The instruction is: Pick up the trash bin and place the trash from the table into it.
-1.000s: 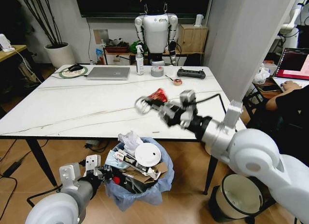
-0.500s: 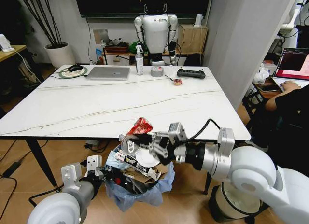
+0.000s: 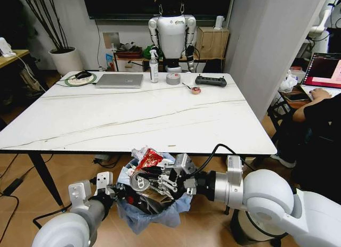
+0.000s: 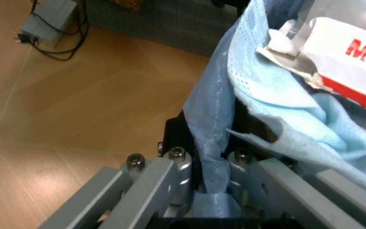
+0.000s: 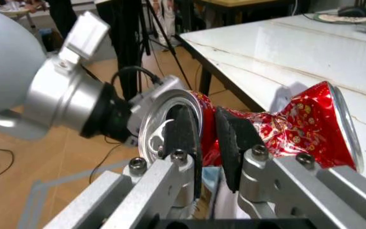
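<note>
Lowering from above the counter [image 3: 133, 116], the right gripper [image 3: 151, 179] now holds the crushed red can [image 3: 147, 161] clenched over the trash bin [image 3: 152, 212], whose liner the left gripper [image 3: 114, 192] pinches; release looks imminent.

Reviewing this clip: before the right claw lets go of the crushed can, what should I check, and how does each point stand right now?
1. Left claw grips the trash bin by its blue liner: ok, the bag is pinched between the fingers.
2. Right claw is shut on the crushed red can: ok.
3. Can sits over the bin opening in the head view: ok, it is above the rim, in front of the table edge.
4. Room in the bin: not ok, litter is heaped to the rim.
5. Bin hangs level: cannot tell.
6. Table free of litter: ok; the laptop and tape roll stand there.
</note>
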`<state>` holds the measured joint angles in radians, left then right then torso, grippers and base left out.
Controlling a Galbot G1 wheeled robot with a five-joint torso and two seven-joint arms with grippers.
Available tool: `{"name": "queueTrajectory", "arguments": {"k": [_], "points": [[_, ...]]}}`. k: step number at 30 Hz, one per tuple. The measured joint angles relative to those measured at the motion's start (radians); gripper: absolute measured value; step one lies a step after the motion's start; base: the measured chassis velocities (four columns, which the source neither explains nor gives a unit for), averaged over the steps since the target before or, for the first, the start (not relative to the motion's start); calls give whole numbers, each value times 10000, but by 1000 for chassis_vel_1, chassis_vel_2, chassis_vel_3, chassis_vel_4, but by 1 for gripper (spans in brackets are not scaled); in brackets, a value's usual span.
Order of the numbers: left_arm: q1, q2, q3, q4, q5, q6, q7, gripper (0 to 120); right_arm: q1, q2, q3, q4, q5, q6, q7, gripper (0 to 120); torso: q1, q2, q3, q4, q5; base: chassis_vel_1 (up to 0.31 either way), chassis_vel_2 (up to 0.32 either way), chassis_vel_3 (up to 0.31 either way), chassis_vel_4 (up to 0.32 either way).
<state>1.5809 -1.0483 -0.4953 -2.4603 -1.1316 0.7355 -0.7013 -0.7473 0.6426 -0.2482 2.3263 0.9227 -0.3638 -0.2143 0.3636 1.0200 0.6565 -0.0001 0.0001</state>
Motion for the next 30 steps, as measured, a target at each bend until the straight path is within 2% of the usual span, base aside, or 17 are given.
{"name": "queueTrajectory", "arguments": {"k": [12,30], "points": [[-87,41,-13,-31,-74,0,5,2,-916,-115,211,-177,-543,108,-125,7,0,0,0,-1,-1,0,0,0,0],[-39,-118,33,-164,-64,0,25,2,-964,-9,-268,-255,-1000,-281,311,7,-1,0,0,-1,-1,0,0,0,0]]}}
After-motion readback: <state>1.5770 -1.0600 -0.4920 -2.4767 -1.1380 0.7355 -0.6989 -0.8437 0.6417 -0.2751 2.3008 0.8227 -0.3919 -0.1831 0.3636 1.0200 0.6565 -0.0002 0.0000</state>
